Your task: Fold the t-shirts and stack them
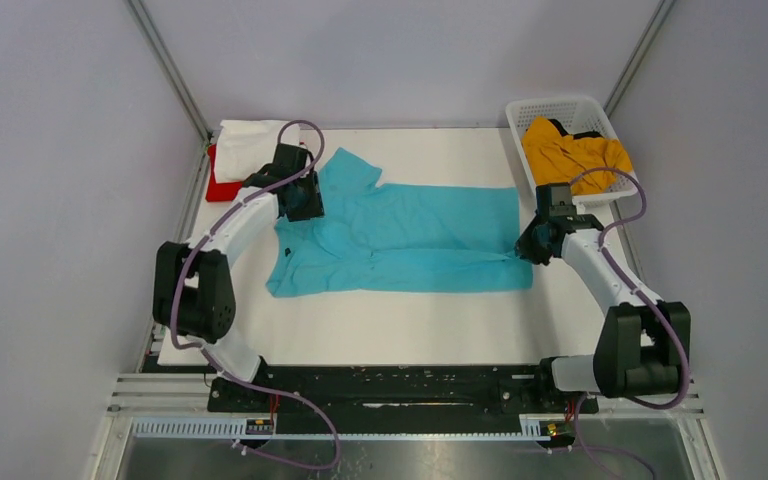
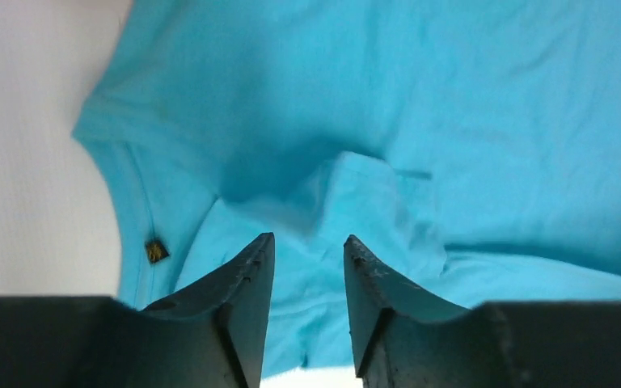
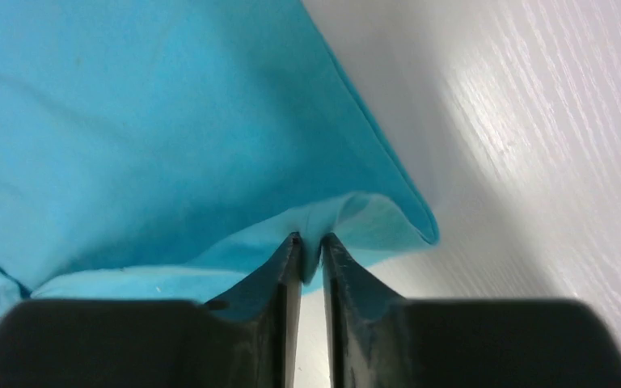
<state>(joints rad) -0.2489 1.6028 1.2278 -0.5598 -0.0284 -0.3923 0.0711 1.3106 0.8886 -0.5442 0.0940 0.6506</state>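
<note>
Cloth first: we see the turquoise short-sleeved t-shirt (image 1: 400, 235) lying flat across the middle of the white tabletop (image 1: 390, 330). It is folded lengthwise, collar end to the left and hem to the right, with one sleeve sticking out at the far left.

The left gripper (image 1: 305, 205) sits over the collar/shoulder area. In the wrist view its jaws stand clearly apart. A raised pucker of turquoise cloth (image 2: 453, 97) sits just ahead of the tips, nothing clamped. A small dark tag (image 2: 156, 250) is visible on the neckband.

The right gripper (image 1: 528, 250) is at the near right hem corner. Its jaws are down to a thin slit, with a bunched hem edge (image 3: 129, 121) right at the tips. We cannot tell whether the cloth is pinched or just touching.

A mustard yellow shirt (image 1: 570, 150) is heaped in the white plastic lattice basket (image 1: 560, 103) at far right. A folded white shirt (image 1: 245, 140) sits on a red shirt (image 1: 222, 188) at the far left corner.
</note>
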